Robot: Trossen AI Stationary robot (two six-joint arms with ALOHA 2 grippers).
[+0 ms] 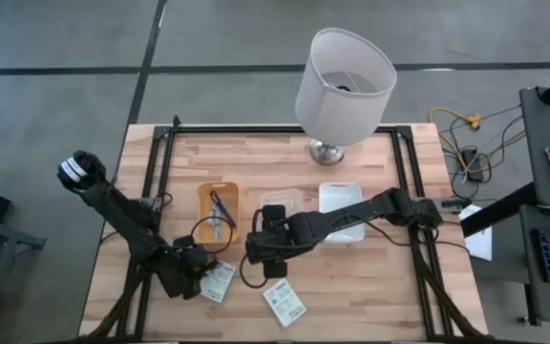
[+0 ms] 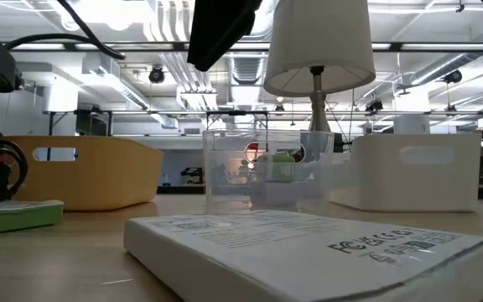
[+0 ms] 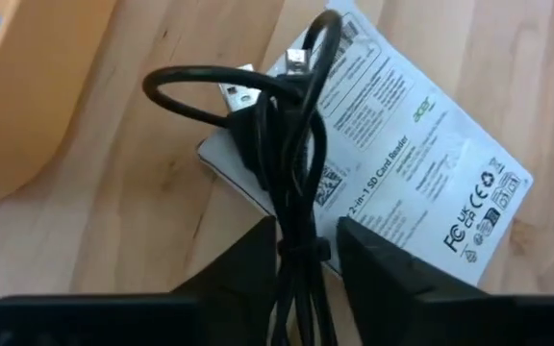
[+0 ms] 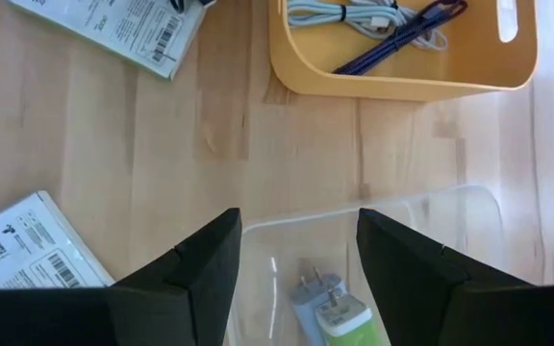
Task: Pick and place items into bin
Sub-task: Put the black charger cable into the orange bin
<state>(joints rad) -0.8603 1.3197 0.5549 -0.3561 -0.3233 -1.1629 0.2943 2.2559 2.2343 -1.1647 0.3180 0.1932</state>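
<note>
Two dark, slender jointed arms, matte black links. On the left arm (image 1: 122,225), upper left of the high view, a rounded black-and-white end cap. On the right arm (image 1: 351,218), mid-frame, thicker boxy segments. Blunt black wedge fingers (image 4: 200,264) low in the wrist views.

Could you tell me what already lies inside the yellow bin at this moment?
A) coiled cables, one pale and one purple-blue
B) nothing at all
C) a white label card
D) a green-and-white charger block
A: the right wrist view shows the yellow bin holding a pale cable and a purple-blue cable; the green-and-white block sits in the clear container instead.
</note>
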